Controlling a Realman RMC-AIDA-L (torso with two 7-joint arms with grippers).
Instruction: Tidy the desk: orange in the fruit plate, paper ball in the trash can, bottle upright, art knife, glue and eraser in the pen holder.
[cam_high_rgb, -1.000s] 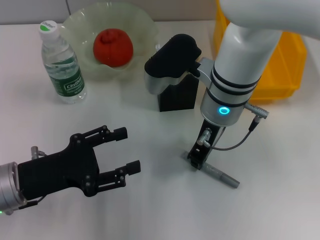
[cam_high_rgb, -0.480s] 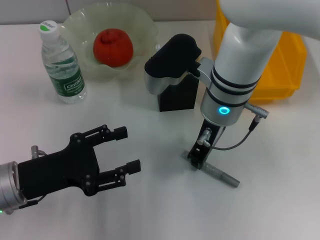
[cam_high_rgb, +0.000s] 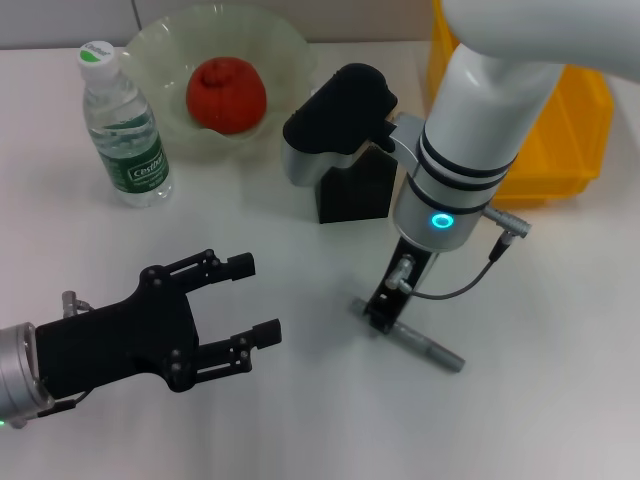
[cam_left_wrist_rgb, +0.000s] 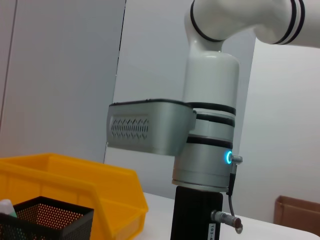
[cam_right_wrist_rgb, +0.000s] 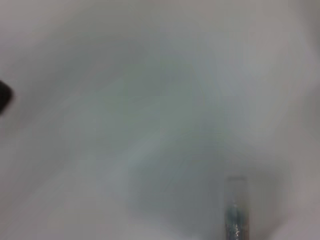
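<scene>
My right gripper (cam_high_rgb: 381, 313) reaches down to the table in front of the pen holder (cam_high_rgb: 356, 190) and is shut on one end of the grey art knife (cam_high_rgb: 425, 346), which slants off to the right; the knife also shows in the right wrist view (cam_right_wrist_rgb: 235, 212). My left gripper (cam_high_rgb: 258, 298) hovers open and empty at the lower left. The orange (cam_high_rgb: 226, 94) lies in the fruit plate (cam_high_rgb: 285, 45). The bottle (cam_high_rgb: 125, 127) stands upright to the plate's left. The trash can (cam_high_rgb: 560, 140) is at the back right. Paper ball, glue and eraser are out of view.
The right arm's grey and black wrist housing (cam_high_rgb: 335, 120) hangs over the pen holder and hides its top. In the left wrist view the pen holder's mesh (cam_left_wrist_rgb: 50, 220) and the yellow trash can (cam_left_wrist_rgb: 75, 182) stand side by side.
The right gripper has shifted a little to the left, and the art knife has moved with it. The left arm has not moved.
</scene>
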